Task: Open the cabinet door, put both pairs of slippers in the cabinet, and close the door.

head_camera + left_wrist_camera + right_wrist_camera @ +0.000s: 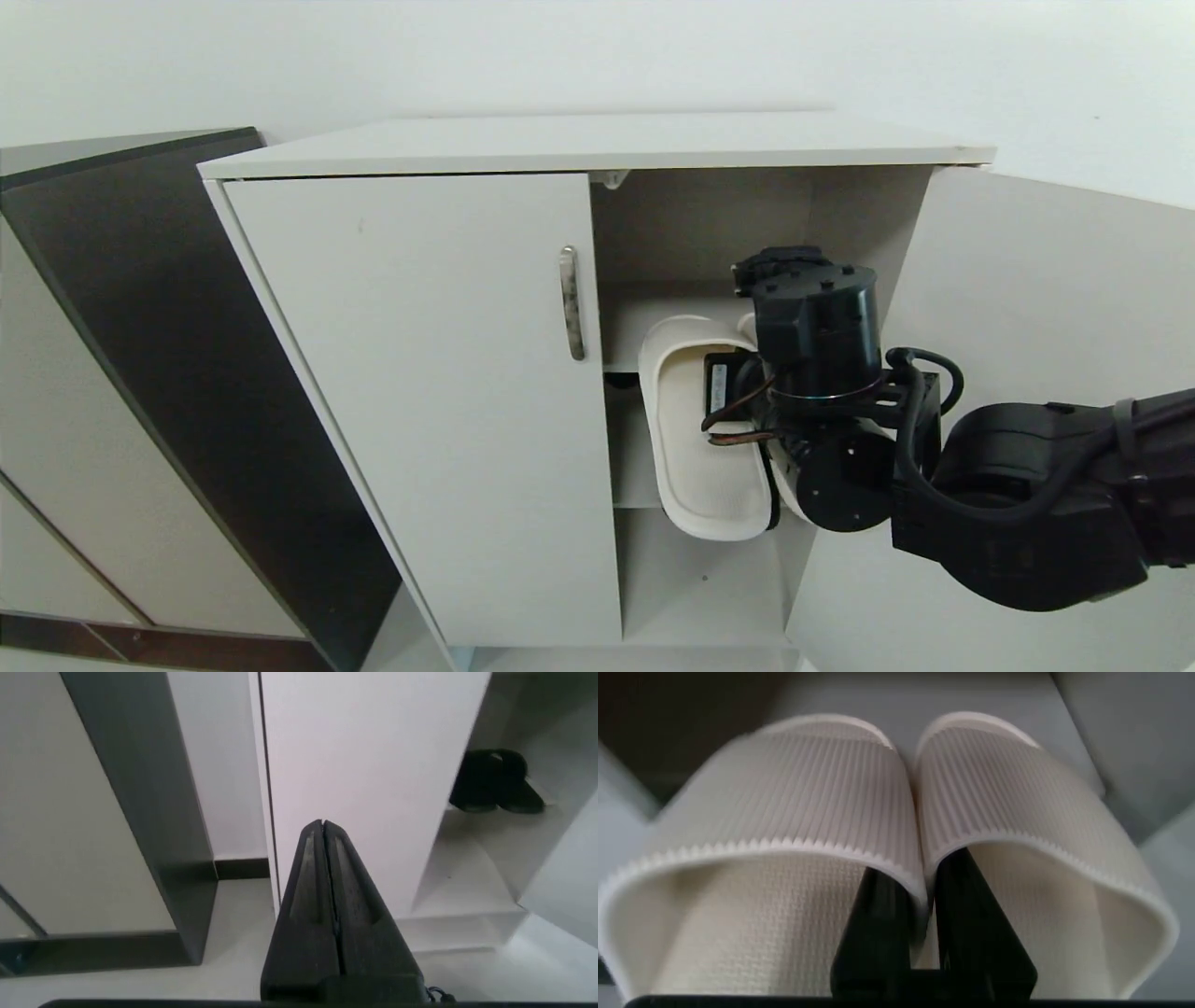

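The right gripper (924, 896) was pinching the white slippers (705, 457) together by their inner edges, one finger under each strap. They were right of centre in the head view, in the open half of the cabinet (597, 145). The left gripper (323, 835) hung with its fingers pressed together, facing the closed left door (420, 392). Black slippers (491, 782) sat on a shelf inside.

Cabinet door (420, 392) is finished in smooth matt white board; handle (571, 303) on it is shiny metal. Cream slippers (831, 812) are matt, straps ribbed, footbeds finely textured.
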`<state>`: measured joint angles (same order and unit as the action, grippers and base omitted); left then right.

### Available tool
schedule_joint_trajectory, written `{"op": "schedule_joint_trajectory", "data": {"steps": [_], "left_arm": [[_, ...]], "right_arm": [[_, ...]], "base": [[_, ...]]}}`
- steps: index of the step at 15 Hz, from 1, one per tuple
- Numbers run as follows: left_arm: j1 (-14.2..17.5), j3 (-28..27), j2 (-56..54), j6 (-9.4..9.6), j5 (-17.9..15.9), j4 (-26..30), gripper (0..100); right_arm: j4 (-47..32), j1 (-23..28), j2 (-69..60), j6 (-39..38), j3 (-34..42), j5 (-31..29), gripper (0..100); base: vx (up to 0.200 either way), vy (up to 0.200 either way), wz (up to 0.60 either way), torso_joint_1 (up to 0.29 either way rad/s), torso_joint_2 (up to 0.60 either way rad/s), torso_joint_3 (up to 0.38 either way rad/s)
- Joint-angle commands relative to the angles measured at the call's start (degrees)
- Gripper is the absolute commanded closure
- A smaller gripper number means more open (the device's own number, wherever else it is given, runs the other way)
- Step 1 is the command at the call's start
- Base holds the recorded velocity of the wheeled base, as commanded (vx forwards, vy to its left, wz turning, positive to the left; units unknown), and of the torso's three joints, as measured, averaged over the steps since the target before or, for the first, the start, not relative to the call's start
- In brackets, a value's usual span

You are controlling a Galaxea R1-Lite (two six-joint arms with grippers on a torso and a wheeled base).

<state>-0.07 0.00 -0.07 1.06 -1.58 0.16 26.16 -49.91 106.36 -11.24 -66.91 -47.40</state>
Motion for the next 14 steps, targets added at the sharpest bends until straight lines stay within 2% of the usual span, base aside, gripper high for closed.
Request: {"op": "schedule_joint_trajectory", "data": {"steps": [1, 4, 9, 14], "left_arm": [[0.0, 0.0, 0.1, -0.01, 0.0, 0.0, 100], [0.0, 0.0, 0.1, -0.01, 0.0, 0.0, 100], [0.0, 0.0, 0.1, -0.01, 0.0, 0.0, 100], [0.0, 0.0, 0.1, -0.01, 0.0, 0.0, 100]], "right_arm": [[-0.1, -0.1, 0.0, 0.5, 0.6, 0.1, 100], [-0.2, 0.1, 0.7, 2.5, 0.5, 1.2, 100], [-0.2, 3.0, 3.9, 3.2, -3.7, 2.7, 100], [-0.9, 3.6, 4.7, 3.3, -6.9, 2.8, 100]], "base": [[0.2, 0.0, 0.0, 0.007, 0.01, 0.002], [0.2, 0.0, 0.0, 0.002, 0.0, 0.001], [0.0, 0.0, 0.0, 0.0, 0.0, 0.0], [0.0, 0.0, 0.0, 0.0, 0.0, 0.0]]}}
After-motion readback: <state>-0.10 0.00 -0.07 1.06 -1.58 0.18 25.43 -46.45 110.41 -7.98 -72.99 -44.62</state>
